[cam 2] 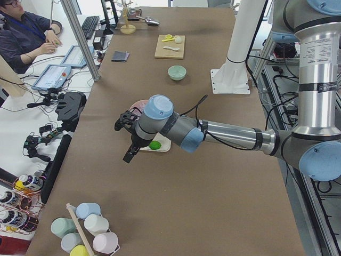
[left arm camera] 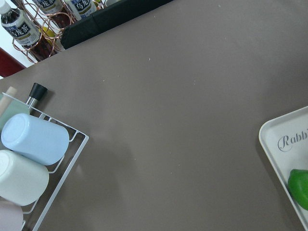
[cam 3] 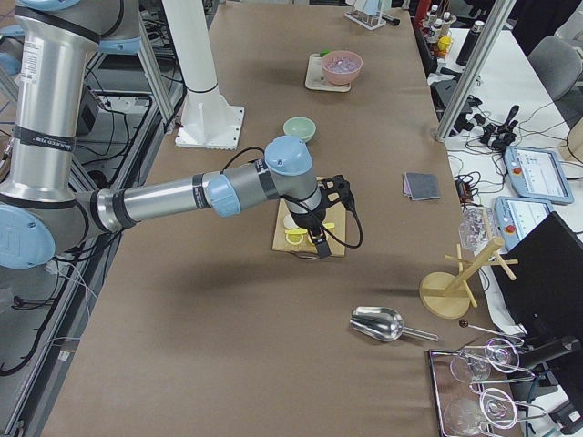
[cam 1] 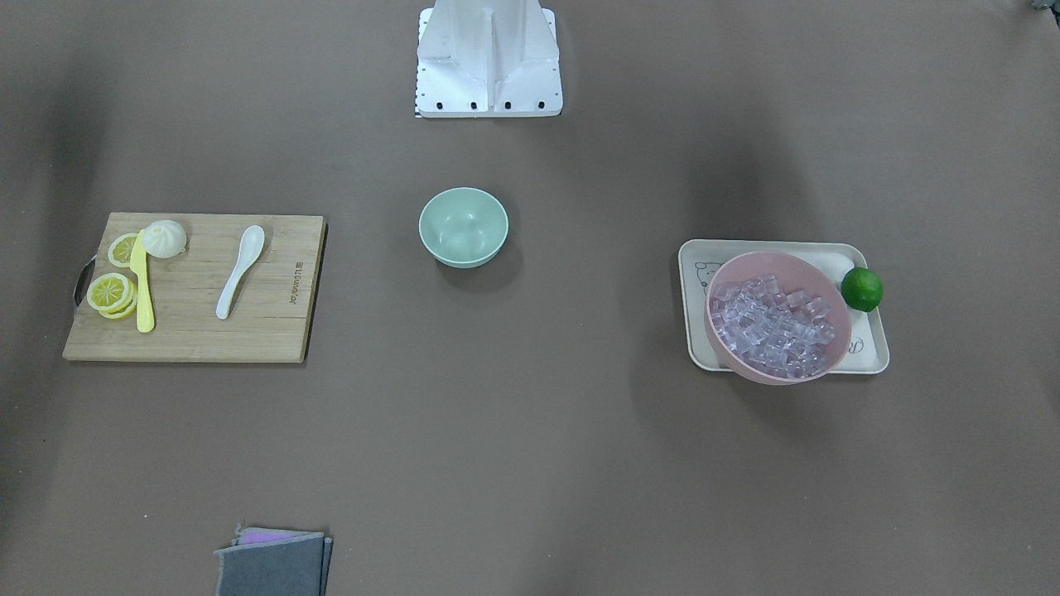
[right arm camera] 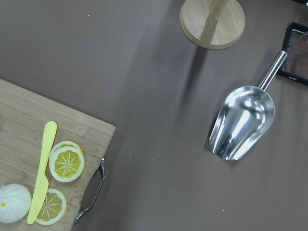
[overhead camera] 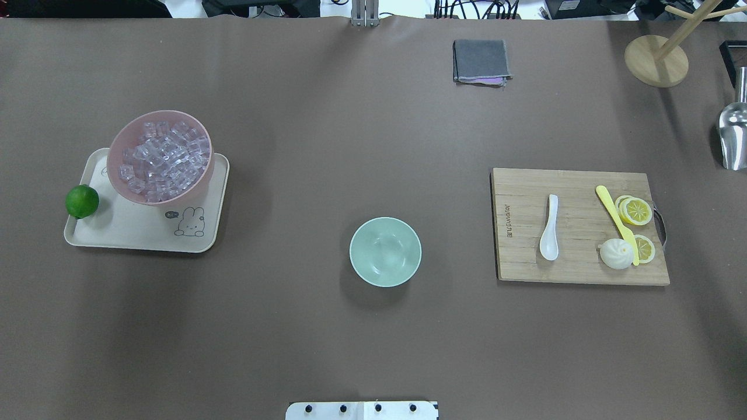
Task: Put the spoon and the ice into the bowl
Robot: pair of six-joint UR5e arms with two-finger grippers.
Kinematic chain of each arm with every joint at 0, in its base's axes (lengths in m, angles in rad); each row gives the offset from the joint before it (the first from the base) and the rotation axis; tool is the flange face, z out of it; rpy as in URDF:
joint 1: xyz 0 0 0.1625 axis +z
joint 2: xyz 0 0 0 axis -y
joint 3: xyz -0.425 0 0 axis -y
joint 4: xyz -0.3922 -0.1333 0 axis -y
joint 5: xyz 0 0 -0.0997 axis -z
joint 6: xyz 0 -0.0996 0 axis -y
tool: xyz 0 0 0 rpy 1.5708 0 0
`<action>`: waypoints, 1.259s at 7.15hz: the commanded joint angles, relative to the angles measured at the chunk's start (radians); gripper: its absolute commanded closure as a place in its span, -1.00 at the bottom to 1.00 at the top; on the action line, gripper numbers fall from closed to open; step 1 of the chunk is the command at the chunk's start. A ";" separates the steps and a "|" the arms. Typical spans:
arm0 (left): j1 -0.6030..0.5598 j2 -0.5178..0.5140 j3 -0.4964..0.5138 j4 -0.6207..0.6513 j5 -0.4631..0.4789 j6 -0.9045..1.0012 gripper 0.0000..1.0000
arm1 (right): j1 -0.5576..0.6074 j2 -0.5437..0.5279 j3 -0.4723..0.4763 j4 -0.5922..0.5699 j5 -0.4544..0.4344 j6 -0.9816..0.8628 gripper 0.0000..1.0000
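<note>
The white spoon [cam 1: 240, 269] lies on a wooden cutting board [cam 1: 273, 331]; it also shows in the overhead view [overhead camera: 550, 233]. The mint-green bowl [cam 1: 463, 226] [overhead camera: 385, 251] stands empty at mid-table. The ice [cam 1: 774, 325] [overhead camera: 163, 160] fills a pink bowl [overhead camera: 175, 195] on a cream tray [overhead camera: 128, 233]. My left gripper [cam 2: 128, 152] hovers beyond the tray's outer end; my right gripper [cam 3: 319, 241] hovers beyond the board's outer end. Both show only in side views, so I cannot tell if they are open.
A lime [overhead camera: 81, 201] sits on the tray's edge. A yellow knife [overhead camera: 615, 221], lemon slices and a bun lie on the board. A steel scoop [right arm camera: 243, 120] and wooden stand [right arm camera: 211, 21] are past the board. A folded grey cloth [overhead camera: 480, 61] lies far. A cup rack [left arm camera: 33, 139] is beyond the tray.
</note>
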 commanded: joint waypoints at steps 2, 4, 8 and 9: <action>0.109 -0.066 -0.002 -0.098 -0.002 -0.056 -0.98 | -0.105 0.105 -0.003 0.081 0.002 0.018 -1.00; 0.255 -0.085 -0.009 -0.209 0.010 -0.279 -0.99 | -0.228 0.148 -0.002 0.112 -0.007 0.071 -1.00; 0.576 -0.185 -0.005 -0.238 0.295 -0.533 -0.98 | -0.464 0.206 0.056 0.112 -0.225 0.479 -1.00; 0.601 -0.192 0.009 -0.235 0.332 -0.533 -0.96 | -0.478 0.207 0.058 0.112 -0.236 0.483 -1.00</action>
